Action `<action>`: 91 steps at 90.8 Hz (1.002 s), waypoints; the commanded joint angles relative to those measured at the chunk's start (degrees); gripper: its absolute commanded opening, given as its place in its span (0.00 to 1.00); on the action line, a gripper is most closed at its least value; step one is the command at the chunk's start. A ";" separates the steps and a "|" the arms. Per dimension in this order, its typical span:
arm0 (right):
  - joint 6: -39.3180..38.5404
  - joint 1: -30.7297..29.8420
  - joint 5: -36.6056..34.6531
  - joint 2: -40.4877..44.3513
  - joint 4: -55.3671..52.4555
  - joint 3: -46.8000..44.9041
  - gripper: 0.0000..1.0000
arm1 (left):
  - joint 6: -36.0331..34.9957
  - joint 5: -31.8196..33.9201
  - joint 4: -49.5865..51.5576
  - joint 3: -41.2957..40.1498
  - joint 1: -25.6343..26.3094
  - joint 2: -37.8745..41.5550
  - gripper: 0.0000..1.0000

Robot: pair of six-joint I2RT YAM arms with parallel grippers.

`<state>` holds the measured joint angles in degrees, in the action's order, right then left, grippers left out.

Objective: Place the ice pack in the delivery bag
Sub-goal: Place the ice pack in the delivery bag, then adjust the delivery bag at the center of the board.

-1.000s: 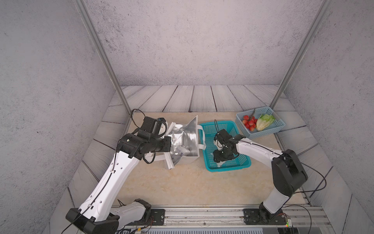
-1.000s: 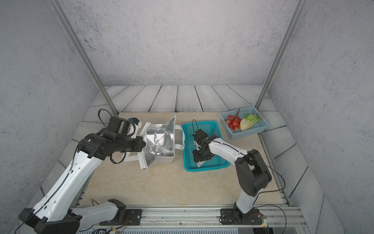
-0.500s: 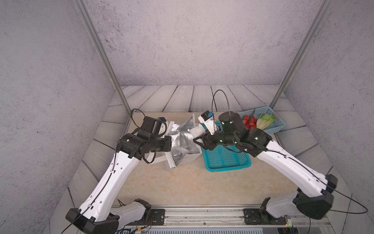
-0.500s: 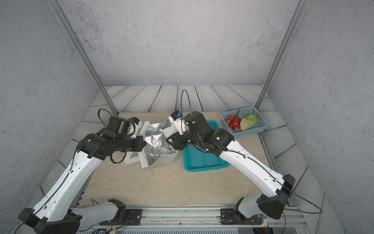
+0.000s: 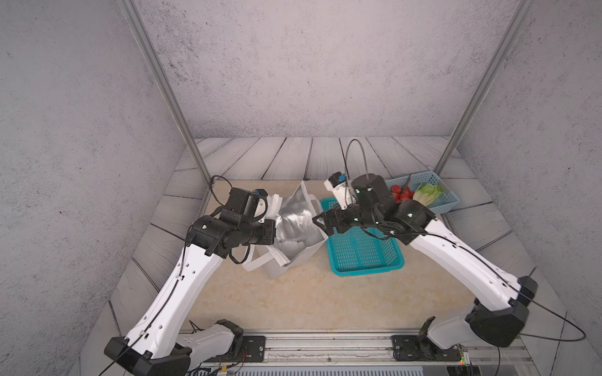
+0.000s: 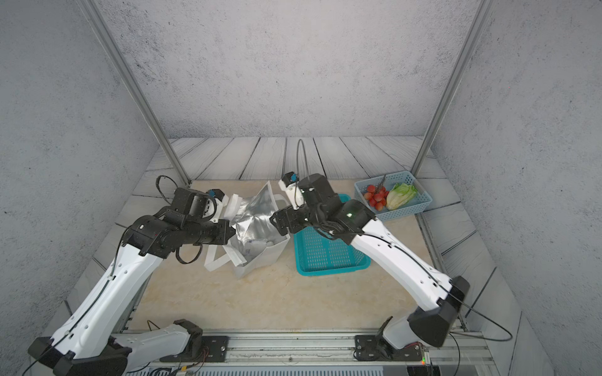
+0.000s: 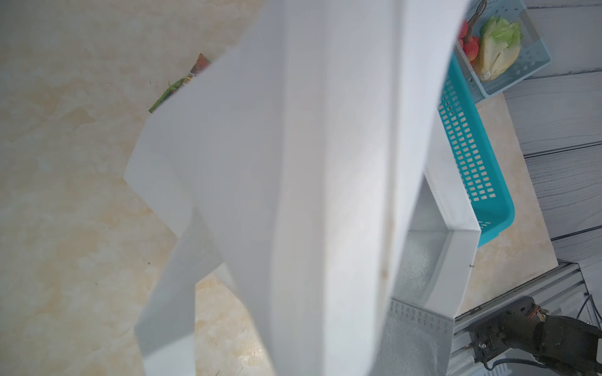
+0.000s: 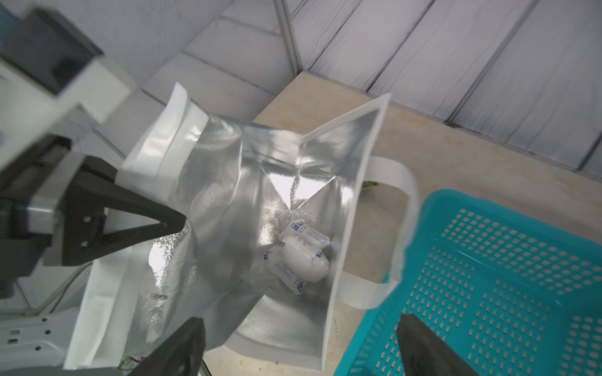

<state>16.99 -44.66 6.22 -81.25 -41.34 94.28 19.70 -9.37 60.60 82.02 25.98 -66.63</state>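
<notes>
The tabletop (image 5: 293,302) carries the delivery bag (image 5: 298,221), which stands open at centre frame in both top views. The closed left pincer (image 5: 274,231) pinches its left rim. To the bag's right is the teal basket (image 5: 365,257), where the right arm was reaching a second ago. The right pincer (image 8: 299,325) has since swung over the bag's mouth and spread its jaws wide, holding nothing. The ice pack (image 8: 301,257) now lies on the foil floor, centre-right in the right wrist view. The placing looks done, and only withdrawal seems left.
</notes>
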 commanded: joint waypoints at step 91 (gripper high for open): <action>40.33 -8.15 6.33 8.44 11.76 -22.41 0.53 | -36.02 -8.50 -2.58 12.79 -0.80 -11.17 0.00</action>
<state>51.09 -53.06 13.06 -75.46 -36.10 74.83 -3.55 -10.09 59.79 94.50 25.71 -77.45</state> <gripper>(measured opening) 0.406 0.044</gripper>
